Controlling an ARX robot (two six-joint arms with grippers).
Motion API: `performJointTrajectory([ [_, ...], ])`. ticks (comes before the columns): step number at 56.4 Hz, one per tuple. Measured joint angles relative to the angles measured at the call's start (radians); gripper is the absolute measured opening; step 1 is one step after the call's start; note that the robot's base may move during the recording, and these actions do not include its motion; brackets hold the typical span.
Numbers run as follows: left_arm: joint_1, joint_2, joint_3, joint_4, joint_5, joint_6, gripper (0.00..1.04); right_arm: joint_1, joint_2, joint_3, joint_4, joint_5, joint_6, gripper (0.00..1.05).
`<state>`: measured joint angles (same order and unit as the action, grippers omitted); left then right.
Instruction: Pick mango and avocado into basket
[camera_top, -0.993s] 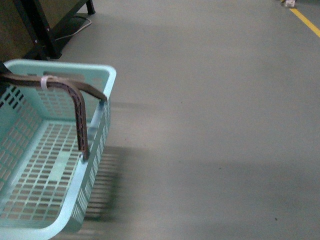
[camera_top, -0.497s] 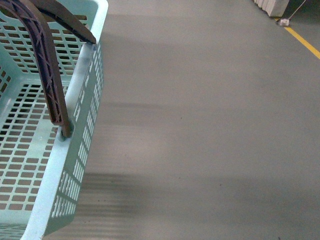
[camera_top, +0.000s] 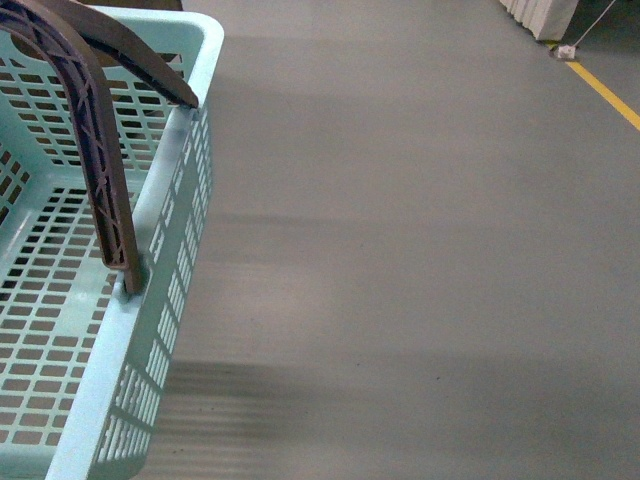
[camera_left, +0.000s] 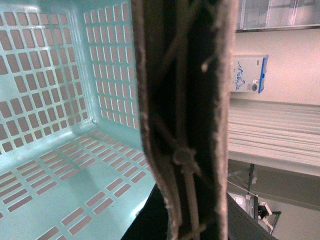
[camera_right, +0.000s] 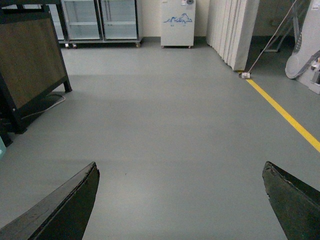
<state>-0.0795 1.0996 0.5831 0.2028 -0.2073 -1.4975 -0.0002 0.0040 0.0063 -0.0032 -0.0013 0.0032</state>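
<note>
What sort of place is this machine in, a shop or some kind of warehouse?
Probably a large indoor hall set up like a shop, though that is uncertain. Glass-door fridges stand at the far end, a yellow line runs over the bare grey floor, and a teal shopping basket is close by.

We get the basket (camera_top: 110, 380) cropped by the front view's left and bottom edges, its handle (camera_left: 185, 100) blurry close-up, and the right gripper (camera_right: 180, 167) fingers cut off by the frame.
</note>
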Motion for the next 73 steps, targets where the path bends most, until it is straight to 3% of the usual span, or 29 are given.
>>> performJointTrajectory([
  [73, 0.0, 0.0, -0.002, 0.0, 0.0, 0.0, 0.07, 0.0, 0.0, 0.0, 0.0, 0.0, 0.0, 0.97],
])
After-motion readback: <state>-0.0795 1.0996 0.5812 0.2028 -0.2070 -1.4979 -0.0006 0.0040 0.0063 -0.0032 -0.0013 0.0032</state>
